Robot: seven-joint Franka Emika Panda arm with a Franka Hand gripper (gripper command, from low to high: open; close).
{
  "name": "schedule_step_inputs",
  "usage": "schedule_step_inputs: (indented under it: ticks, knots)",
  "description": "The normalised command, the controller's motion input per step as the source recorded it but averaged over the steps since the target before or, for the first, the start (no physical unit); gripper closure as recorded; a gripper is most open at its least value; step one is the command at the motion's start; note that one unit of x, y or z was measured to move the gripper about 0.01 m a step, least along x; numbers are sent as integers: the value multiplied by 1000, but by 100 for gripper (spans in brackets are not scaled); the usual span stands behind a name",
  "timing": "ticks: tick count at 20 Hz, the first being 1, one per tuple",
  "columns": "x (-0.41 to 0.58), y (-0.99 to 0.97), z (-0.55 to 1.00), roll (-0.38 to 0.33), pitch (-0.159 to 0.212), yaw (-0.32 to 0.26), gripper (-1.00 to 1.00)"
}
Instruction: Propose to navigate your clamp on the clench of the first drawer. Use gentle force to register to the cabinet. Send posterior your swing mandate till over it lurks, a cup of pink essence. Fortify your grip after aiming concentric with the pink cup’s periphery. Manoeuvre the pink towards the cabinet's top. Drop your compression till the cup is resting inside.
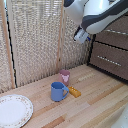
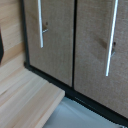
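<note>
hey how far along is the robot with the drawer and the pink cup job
Nothing looks done yet. The clamp hangs in the air near the cabinet, off the clench, and both drawer fronts look shut. The pink cup sits untouched on the table beside the blue mug. Handle, grasp and placing remain.

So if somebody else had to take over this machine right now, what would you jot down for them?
Claw: up in the air near the cabinet, holding nothing; it is open.
Cabinet: at the exterior view's right. The wrist view shows two brown drawer fronts with pale bar handles; both drawers look shut.
Pink cup: standing on the wooden table, just behind the blue mug, with a small orange thing beside them.
Done: nothing visible yet.
Left: reach the top drawer's handle, open the drawer, fetch the pink cup, put it inside.
</note>
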Motion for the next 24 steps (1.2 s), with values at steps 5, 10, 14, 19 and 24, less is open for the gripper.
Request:
schedule_step_inputs:
  ticks: [5, 10, 14, 19, 24]
  knots:
    - [0, -502, 0, -279, 9, 32, -100]
    - [-5, -526, 0, -264, 40, -20, -100]
    - [-59, -400, 0, -250, 43, 2, -100]
    - [-95, -425, 0, -262, 29, 2, -100]
    - [-51, -514, -59, -200, 61, 58, -100]
